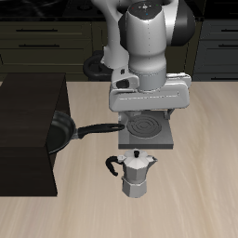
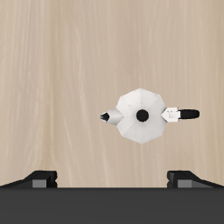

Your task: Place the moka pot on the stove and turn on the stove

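Observation:
The moka pot (image 1: pixel 138 174) stands upright on the wooden table, a little nearer the front edge than the stove (image 1: pixel 160 138). It is silver and faceted, with a black side handle and a black lid knob. The stove is a flat dark grey plate with a coil burner (image 1: pixel 141 123), and nothing sits on it. My gripper (image 1: pixel 149 110) hangs over the stove's back part, above and behind the pot and not touching it. The wrist view looks straight down on the moka pot (image 2: pixel 140 115). There the gripper (image 2: pixel 114 179) is open, its fingertips (image 2: pixel 42 178) far apart with nothing between them.
A black frying pan (image 1: pixel 61 130) lies beside the stove, its long handle (image 1: pixel 100 128) reaching to the stove's edge. The pan rests against a low black block (image 1: pixel 28 139) at the table's side. Dark cabinets stand behind the table.

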Motion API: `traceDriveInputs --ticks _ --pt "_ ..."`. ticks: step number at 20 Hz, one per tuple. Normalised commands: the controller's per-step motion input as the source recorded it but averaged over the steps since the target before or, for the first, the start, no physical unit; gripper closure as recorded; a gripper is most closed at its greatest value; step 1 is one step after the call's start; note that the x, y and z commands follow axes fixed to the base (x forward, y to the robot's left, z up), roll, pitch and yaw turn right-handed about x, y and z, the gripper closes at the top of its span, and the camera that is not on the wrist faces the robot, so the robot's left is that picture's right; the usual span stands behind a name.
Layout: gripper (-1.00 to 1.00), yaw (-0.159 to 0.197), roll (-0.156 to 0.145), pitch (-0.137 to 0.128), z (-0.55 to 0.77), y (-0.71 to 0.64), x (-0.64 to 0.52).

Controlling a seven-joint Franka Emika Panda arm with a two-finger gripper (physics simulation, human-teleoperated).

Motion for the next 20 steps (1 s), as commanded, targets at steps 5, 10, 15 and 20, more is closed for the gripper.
traceDriveInputs --ticks 5,10,15,20 --pt "-1.0 -0.009 -0.028 -0.007 -0.06 -0.08 0.18" --pt "-1.0 -0.012 0.015 0.0 -0.08 -0.11 0.05" --pt "-1.0 -0.002 -0.012 -0.001 -0.12 -0.14 -0.03" --pt "-1.0 0.004 0.002 -0.019 -0.06 -0.15 -0.04"
